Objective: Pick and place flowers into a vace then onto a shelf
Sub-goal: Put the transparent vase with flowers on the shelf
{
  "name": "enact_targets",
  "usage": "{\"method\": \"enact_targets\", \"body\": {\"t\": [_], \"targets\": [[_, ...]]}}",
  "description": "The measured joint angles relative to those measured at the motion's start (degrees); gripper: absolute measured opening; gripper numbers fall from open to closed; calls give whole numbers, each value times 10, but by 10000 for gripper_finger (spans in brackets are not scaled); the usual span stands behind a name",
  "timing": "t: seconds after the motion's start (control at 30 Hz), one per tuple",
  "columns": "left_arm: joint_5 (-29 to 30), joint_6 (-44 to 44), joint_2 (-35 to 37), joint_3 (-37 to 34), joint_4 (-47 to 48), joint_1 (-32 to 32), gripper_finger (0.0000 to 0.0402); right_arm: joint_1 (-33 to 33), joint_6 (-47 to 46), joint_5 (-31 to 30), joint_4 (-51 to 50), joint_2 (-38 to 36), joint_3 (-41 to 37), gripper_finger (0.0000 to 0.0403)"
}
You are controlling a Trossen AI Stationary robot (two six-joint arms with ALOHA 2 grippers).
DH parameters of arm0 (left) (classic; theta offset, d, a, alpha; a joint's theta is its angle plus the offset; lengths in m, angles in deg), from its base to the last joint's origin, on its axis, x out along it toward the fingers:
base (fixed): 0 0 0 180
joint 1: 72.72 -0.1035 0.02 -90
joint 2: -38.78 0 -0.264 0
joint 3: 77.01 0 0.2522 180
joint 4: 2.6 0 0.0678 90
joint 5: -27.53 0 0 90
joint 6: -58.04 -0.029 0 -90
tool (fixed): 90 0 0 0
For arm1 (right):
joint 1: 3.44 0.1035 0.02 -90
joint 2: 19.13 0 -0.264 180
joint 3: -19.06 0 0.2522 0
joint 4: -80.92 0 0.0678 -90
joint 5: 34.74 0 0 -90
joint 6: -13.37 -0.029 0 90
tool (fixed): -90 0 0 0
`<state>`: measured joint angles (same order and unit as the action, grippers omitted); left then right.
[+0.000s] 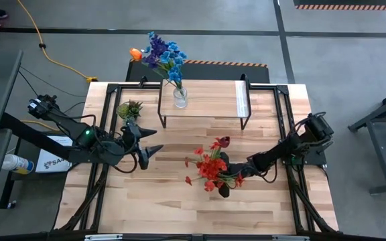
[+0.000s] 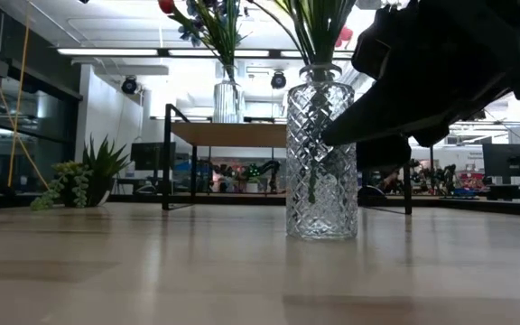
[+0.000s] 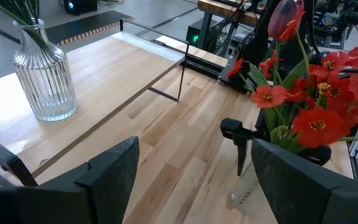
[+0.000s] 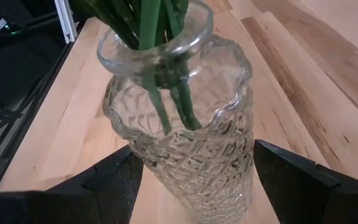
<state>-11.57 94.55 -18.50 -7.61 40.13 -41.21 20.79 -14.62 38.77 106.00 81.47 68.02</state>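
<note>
A diamond-cut glass vase [image 2: 321,162] holding red flowers [image 1: 210,167] stands upright on its base on the table. My right gripper [image 4: 194,155] reaches in level from the table's right; it is open, with one finger on each side of the vase's body. On the shelf [image 1: 206,100] at the far middle stands a ribbed glass vase [image 1: 179,98] of blue, purple and orange flowers [image 1: 163,53]. My left gripper [image 1: 155,140] hangs open above the table to the left of the red flowers, holding nothing. My right gripper has its fingers [image 4: 291,180] close beside the two sides of the diamond-cut vase's body [image 4: 229,168], below the neck, coming level from the table's right. Whether they touch the glass I cannot tell. The vase stands upright on the table.
A small green spiky potted plant [image 1: 129,109] sits at the shelf's left end. The shelf's dark legs [image 2: 166,158] stand on the table's far half. Bare tabletop [image 1: 179,207] lies along the near edge.
</note>
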Motion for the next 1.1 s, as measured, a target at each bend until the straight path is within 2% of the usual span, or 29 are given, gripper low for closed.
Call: {"method": "enact_targets", "body": {"t": [0.27, 0.6, 0.9, 1.1], "targets": [[-1, 0, 0, 0, 0, 0, 342, 0, -2, -25, 0, 0, 0, 291], [-1, 0, 0, 0, 0, 0, 342, 0, -8, -27, 0, 0, 0, 289], [-1, 0, 0, 0, 0, 0, 342, 0, -20, -45, 0, 0, 0, 250], [-1, 0, 0, 0, 0, 0, 342, 0, -22, -53, 0, 0, 0, 243]]}}
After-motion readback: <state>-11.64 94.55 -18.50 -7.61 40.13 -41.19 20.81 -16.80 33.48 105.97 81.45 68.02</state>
